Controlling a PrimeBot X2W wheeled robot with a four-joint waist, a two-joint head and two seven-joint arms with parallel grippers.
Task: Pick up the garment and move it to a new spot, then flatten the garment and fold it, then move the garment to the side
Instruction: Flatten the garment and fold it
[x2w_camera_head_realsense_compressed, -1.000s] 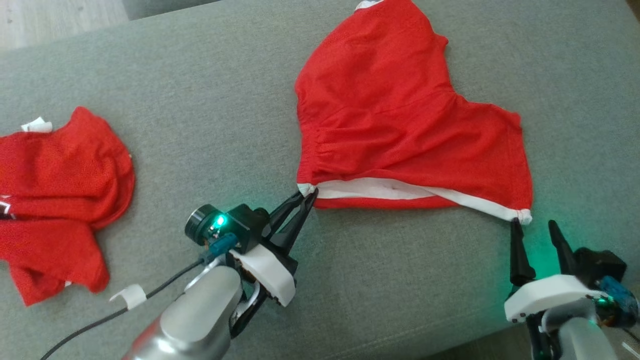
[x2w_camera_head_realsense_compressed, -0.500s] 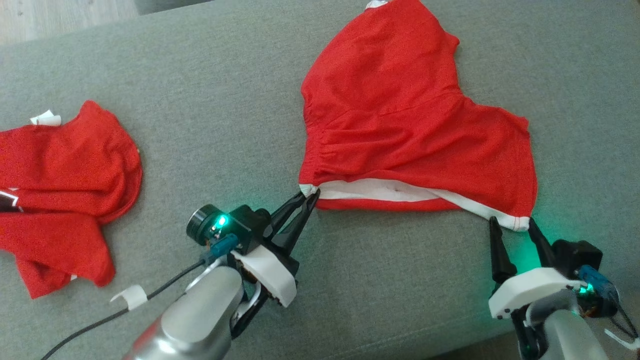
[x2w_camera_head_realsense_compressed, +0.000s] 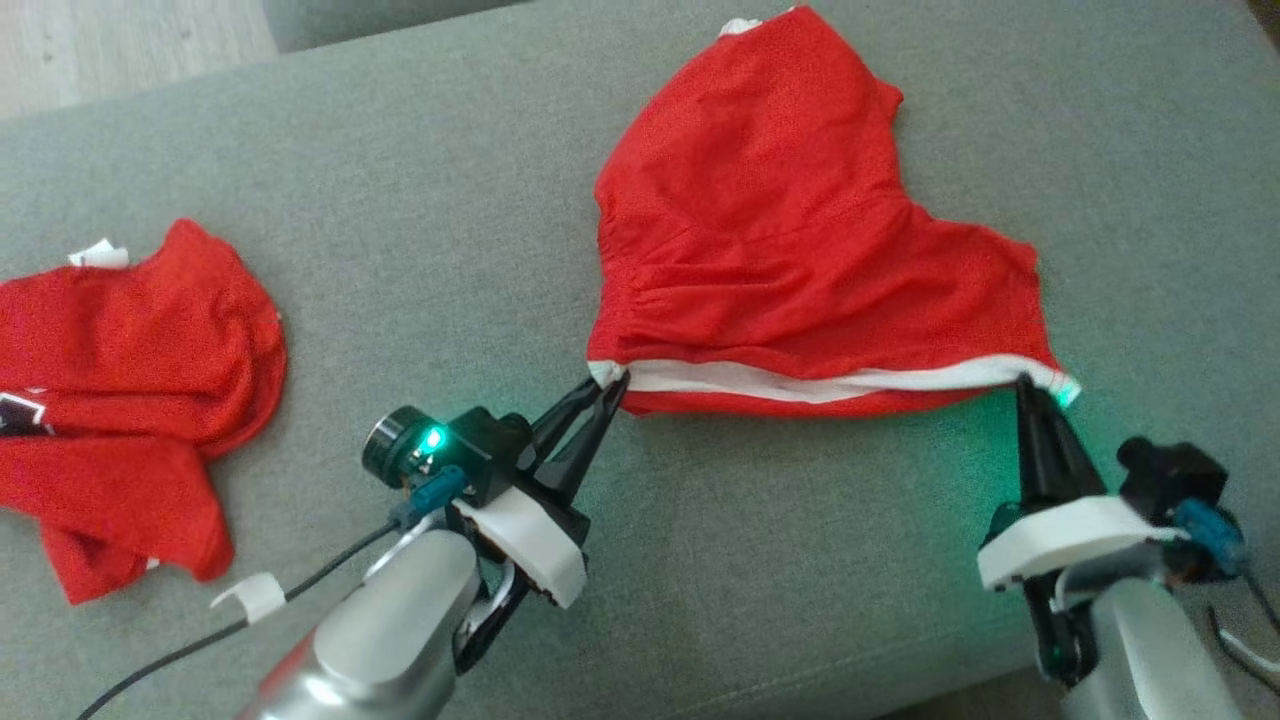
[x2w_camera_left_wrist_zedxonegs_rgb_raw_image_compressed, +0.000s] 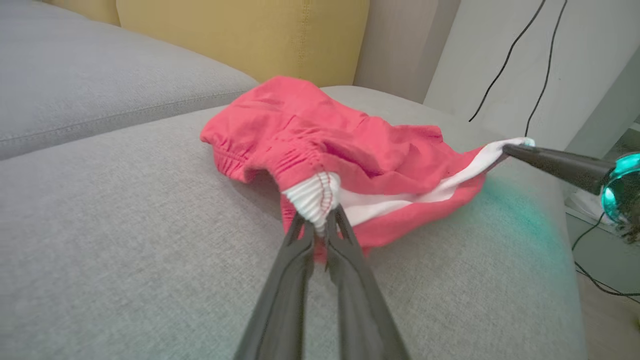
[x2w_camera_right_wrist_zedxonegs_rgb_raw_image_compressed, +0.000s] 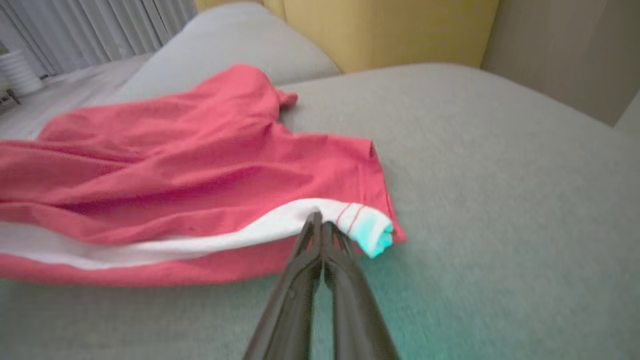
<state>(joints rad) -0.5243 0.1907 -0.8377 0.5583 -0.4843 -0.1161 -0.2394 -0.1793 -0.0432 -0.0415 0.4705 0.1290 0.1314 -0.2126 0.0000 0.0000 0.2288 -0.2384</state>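
Both pairs of jaws are closed on cloth: the left gripper (x2w_camera_head_realsense_compressed: 612, 384) pinches the near-left corner of the garment (x2w_camera_head_realsense_compressed: 780, 230) and the right gripper (x2w_camera_head_realsense_compressed: 1024, 384) pinches its near-right corner. Each has the bunched end of the white waistband (x2w_camera_head_realsense_compressed: 800, 382) between its fingers.

The grey sofa seat (x2w_camera_head_realsense_compressed: 450, 220) carries everything. On it, toward the right of the head view, the garment — red shorts, by the look of them — lies with its waistband toward the robot and drawn into a nearly straight line between the two grippers. The body of the cloth runs away from the robot in an uneven heap, one lobe reaching far up the seat, with creases and gathers across it. At the far left of the seat, well apart, a second red garment (x2w_camera_head_realsense_compressed: 130, 390) sits crumpled.

By my reading, the task is at an early stage. The two-corner grip is made, which suits either lifting the piece to a new spot or pulling it flat — I cannot tell which step this is. The cloth is plainly not flat, no fold has been made, and moving it aside is left to do.
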